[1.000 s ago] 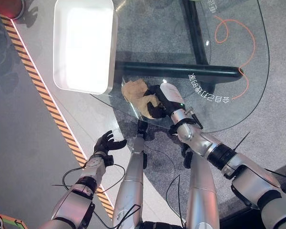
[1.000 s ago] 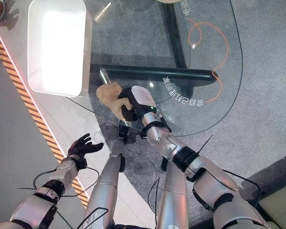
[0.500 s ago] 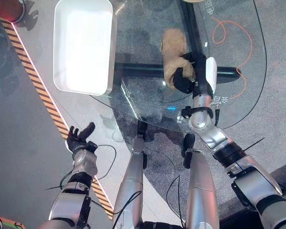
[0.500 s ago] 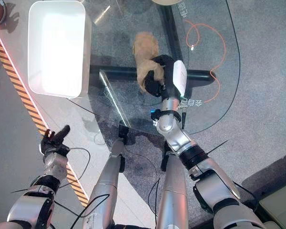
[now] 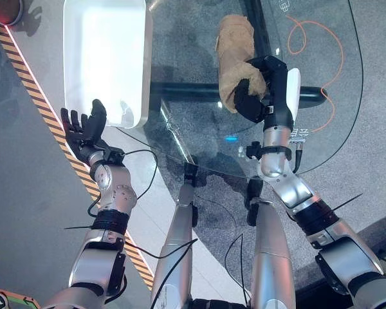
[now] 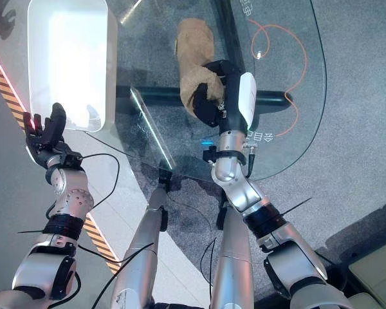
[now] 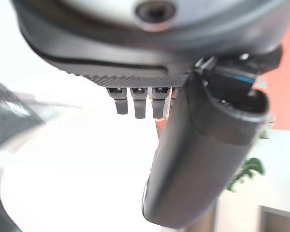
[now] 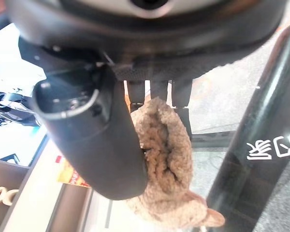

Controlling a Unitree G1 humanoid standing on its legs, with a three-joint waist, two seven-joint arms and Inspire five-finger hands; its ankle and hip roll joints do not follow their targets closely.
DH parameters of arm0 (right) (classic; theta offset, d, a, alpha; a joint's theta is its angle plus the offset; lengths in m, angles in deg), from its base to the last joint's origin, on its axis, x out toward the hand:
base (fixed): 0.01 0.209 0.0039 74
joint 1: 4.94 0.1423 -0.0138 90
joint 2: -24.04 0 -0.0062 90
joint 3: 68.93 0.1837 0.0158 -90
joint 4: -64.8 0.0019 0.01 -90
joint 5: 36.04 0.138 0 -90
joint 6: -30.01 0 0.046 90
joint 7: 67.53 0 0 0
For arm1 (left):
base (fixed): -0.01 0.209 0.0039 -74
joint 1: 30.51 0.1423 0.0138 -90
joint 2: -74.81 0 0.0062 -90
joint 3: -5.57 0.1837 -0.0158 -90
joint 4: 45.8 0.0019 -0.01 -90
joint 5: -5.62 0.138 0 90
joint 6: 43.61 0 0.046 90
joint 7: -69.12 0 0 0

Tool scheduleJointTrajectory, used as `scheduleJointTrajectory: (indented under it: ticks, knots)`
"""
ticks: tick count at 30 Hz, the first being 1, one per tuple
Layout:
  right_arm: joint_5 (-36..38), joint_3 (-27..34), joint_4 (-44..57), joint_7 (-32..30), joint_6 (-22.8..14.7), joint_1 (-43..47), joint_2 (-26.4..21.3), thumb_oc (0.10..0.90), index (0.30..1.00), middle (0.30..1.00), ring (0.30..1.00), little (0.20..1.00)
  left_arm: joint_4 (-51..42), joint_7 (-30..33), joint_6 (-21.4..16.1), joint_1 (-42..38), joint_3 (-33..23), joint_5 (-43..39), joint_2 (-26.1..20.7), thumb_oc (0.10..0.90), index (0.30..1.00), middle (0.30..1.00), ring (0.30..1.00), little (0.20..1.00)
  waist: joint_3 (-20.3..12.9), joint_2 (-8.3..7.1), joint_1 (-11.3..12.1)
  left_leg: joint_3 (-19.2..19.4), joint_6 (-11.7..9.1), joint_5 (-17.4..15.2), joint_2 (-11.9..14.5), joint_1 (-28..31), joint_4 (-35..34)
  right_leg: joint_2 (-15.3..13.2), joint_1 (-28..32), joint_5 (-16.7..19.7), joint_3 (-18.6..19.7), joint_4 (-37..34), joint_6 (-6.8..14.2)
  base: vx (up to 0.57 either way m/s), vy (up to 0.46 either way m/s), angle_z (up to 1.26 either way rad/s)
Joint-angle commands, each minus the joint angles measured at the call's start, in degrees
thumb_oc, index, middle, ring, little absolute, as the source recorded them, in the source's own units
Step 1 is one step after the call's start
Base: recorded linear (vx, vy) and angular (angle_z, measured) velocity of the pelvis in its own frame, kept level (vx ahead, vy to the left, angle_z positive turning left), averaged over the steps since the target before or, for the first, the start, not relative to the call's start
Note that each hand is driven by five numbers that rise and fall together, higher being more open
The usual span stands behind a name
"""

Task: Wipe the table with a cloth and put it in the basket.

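Far left on the floor: orange-black hazard stripe [image 5: 35, 109] running near-to-far. L hand [image 5: 83, 132] is raised over the stripe, just near of the white basket [image 5: 74, 58], apart from it; fingers [image 5: 69, 121] spread & straight, holding nothing. In the L wrist view the fingers [image 7: 137, 104] stick out straight past the palm, thumb [image 7: 203, 154] beside them, nothing between.

White basket sits at far left, on the left end of the glass bench [image 5: 193, 84]; its right rim [image 5: 146, 64] lies over the glass.

Glass bench is see-through; a dark frame bar [image 5: 186, 90] runs left-right beneath it, another bar [image 5: 260, 29] runs far from it.

Centre-right: tan cloth [image 5: 235, 55] is held up above the bench in the R hand. R hand [image 5: 260, 93] is on the cloth's near end, fingers [image 5: 244, 103] curled round it w/ thumb pinching; the R wrist view shows the cloth [image 8: 169, 164] bunched between thumb [image 8: 104, 145] & fingers. Cloth's far end hangs free above the glass.

Right: thin orange line is printed in a curl on the glass, well right of the cloth. White print [image 5: 299, 134] on the glass near the R wrist.
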Motion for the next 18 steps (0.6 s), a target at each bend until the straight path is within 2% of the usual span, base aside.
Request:
scheduleJointTrajectory:
  ticks: [1, 4, 10, 15, 16, 17, 18]
  knots:
    - [-7.3, 3.6, 13.5, 0.8, -10.3, 4.0, 3.2, 0.1, 0.3, 0.3, 0.3, 0.2, -5.3, 1.5, -8.4, -0.9, -2.4, 7.4, -1.0, 0.8, 0.9, 0.9, 0.9, 0.9, -1.1, -2.11, -0.6, 5.8, 6.9, -8.5, -6.9, 1.1, 5.6, 3.5, 2.8, 9.2, -3.4, -15.2, 0.0, 0.01, -0.034, 0.01]
    - [-8.1, 4.0, 14.5, 1.4, -10.6, 3.6, 3.9, 0.1, 0.3, 0.3, 0.3, 0.2, -7.4, 3.2, -9.8, -0.5, -2.6, 10.7, 0.2, 0.8, 0.9, 0.9, 0.9, 0.9, -1.1, -2.22, -0.5, 5.8, 6.9, -8.6, -7.0, 1.1, 5.7, 3.4, 3.0, 9.3, -3.4, -15.3, 0.1, 0.0, -0.011, 0.0]
    - [-7.5, 4.1, 15.5, 2.5, -10.7, 4.1, 4.0, 0.1, 0.3, 0.3, 0.3, 0.2, -10.5, 5.8, -9.6, -0.5, -2.7, 15.4, 0.4, 0.8, 0.9, 0.9, 0.9, 0.9, -1.1, -2.49, -0.2, 5.7, 6.9, -8.8, -7.1, 1.2, 5.8, 3.5, 3.4, 9.2, -3.6, -15.5, 0.2, 0.0, 0.0, 0.0]
    - [-7.4, 3.9, 17.5, 5.0, -11.1, 4.1, 4.1, 0.1, 0.3, 0.3, 0.3, 0.2, -14.0, -2.8, -5.9, -0.2, -1.8, 11.6, 0.0, 0.8, 0.9, 0.9, 0.9, 0.9, -1.1, -2.66, -0.1, 5.8, 6.8, -8.9, -7.0, 1.5, 5.7, 3.5, 3.8, 9.2, -3.7, -15.9, 0.3, 0.0, 0.0, 0.0]
    - [-7.5, 3.9, 18.3, 5.8, -11.4, 3.9, 4.0, 0.1, 0.3, 0.3, 0.3, 0.2, -15.3, -4.4, -3.9, 0.1, -1.4, 11.3, 0.1, 0.8, 0.9, 0.9, 0.9, 0.9, -1.1, -2.7, -0.1, 5.8, 6.8, -8.9, -7.0, 1.4, 5.7, 3.5, 3.8, 9.3, -3.7, -15.9, 0.3, 0.0, 0.0, 0.0]
    - [-7.6, 3.9, 18.4, 6.0, -11.4, 3.9, 4.0, 0.1, 0.3, 0.3, 0.3, 0.2, -15.4, -4.7, -3.6, 0.1, -1.3, 11.3, 0.1, 0.8, 0.9, 0.9, 0.9, 0.9, -1.1, -2.7, -0.1, 5.8, 6.8, -8.9, -7.0, 1.4, 5.7, 3.5, 3.8, 9.3, -3.7, -15.9, 0.3, 0.0, 0.0, 0.0]
    - [-7.5, 3.8, 19.0, 7.2, -11.6, 4.0, 4.0, 0.1, 0.3, 0.3, 0.3, 0.2, -16.7, -6.8, -0.4, 0.1, -0.5, 10.9, 0.1, 0.8, 0.9, 0.9, 0.9, 0.9, -1.1, -2.75, -0.2, 5.8, 6.8, -8.9, -7.0, 1.4, 5.7, 3.6, 3.8, 9.3, -3.7, -16.0, 0.4, 0.0, 0.0, 0.0]
